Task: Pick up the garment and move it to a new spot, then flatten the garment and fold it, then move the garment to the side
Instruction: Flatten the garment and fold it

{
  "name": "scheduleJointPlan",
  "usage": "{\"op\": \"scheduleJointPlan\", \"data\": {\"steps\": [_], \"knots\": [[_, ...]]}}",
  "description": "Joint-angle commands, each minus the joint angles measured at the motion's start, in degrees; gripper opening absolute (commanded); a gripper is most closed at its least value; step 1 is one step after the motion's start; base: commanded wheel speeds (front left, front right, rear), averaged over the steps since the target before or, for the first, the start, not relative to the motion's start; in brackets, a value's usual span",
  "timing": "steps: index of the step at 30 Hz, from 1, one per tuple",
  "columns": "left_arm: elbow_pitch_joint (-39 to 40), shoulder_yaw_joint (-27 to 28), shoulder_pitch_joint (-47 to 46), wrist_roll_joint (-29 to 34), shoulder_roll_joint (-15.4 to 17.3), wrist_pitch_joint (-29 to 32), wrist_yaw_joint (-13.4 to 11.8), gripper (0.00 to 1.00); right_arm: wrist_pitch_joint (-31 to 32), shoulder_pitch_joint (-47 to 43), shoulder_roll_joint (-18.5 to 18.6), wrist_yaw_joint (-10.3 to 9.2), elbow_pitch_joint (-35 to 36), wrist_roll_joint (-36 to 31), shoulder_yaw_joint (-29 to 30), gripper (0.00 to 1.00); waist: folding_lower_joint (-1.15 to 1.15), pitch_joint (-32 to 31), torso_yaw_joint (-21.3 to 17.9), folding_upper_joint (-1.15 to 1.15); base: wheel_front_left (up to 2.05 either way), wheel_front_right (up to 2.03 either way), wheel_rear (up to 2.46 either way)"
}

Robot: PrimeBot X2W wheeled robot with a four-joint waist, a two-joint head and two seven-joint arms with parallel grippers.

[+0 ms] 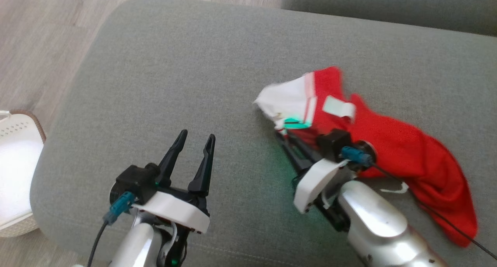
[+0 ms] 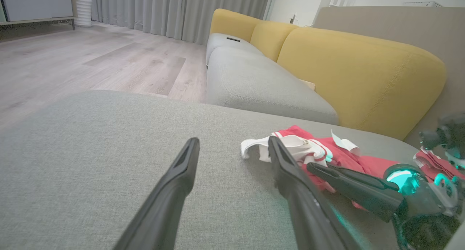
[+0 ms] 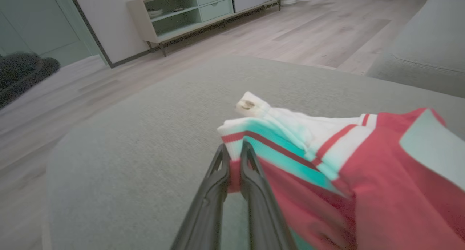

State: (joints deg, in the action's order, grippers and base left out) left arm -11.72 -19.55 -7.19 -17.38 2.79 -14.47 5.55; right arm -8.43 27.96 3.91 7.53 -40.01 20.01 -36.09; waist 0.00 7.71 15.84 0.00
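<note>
**A:** Where was the garment found?

**B:** The garment (image 1: 388,146) was seen lying crumpled on the grey seat cushion (image 1: 174,65), on its right half in the head view. It was mostly red, with a white band striped in red at the end nearer the middle. A pale label (image 1: 339,107) was seen on top of the red cloth.

**A:** How was the right tool set?

**B:** The right tool (image 3: 234,148) was seen with its two dark fingers drawn nearly together, and a fold of red cloth beside the striped band was pinched between them. In the head view its fingertips were tucked under the white end of the garment, low over the cushion. A green glow was cast on the cloth there.

**A:** And the left tool?

**B:** The left tool (image 1: 197,134) was spread wide, with nothing held between its fingers. It was placed over bare cushion, to the left of the garment and apart from it. The cushion was not touched.

**A:** What else was noted?

**B:** A sofa with yellow back cushions (image 2: 348,68) was seen beyond the seat cushion, with wooden floor (image 1: 39,34) around it. A white perforated container (image 1: 15,162) was seen on the floor by the cushion's left edge, and a low sideboard (image 3: 189,13) stood against the far wall.
</note>
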Motion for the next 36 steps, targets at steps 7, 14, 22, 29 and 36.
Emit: {"op": "scheduleJointPlan", "data": {"steps": [7,14,22,29,36], "knots": [[1.44,2.41,-0.75,0.25,0.09,-0.52,-0.07,1.00,0.87,1.71,-1.02,-0.04,2.73,4.70,-8.98,1.00,0.00,-1.71,0.33,0.00,0.00,0.00,0.00],[1.23,3.49,0.27,0.89,0.09,-0.52,-0.15,1.00,-0.23,1.90,-0.60,-0.04,-0.12,4.65,-7.85,1.00,0.00,-3.37,-1.23,0.00,0.00,0.00,0.00],[2.50,5.24,0.90,1.61,0.09,-0.52,-0.10,1.00,-3.04,-1.60,4.39,-0.04,4.97,2.87,0.42,1.00,0.00,-5.59,-4.53,0.00,0.00,0.00,0.00],[3.59,6.50,1.93,1.85,0.09,-0.52,-0.29,1.00,-4.99,-9.43,6.18,-0.04,14.40,-3.22,15.99,1.00,0.00,-6.46,-7.32,0.00,0.00,0.00,0.00],[3.20,6.66,3.33,1.75,0.09,-0.52,-0.03,1.00,-4.78,-20.58,1.44,-0.04,23.69,-10.53,31.75,1.00,0.00,-7.08,-9.52,0.00,0.00,0.00,0.00]]}}
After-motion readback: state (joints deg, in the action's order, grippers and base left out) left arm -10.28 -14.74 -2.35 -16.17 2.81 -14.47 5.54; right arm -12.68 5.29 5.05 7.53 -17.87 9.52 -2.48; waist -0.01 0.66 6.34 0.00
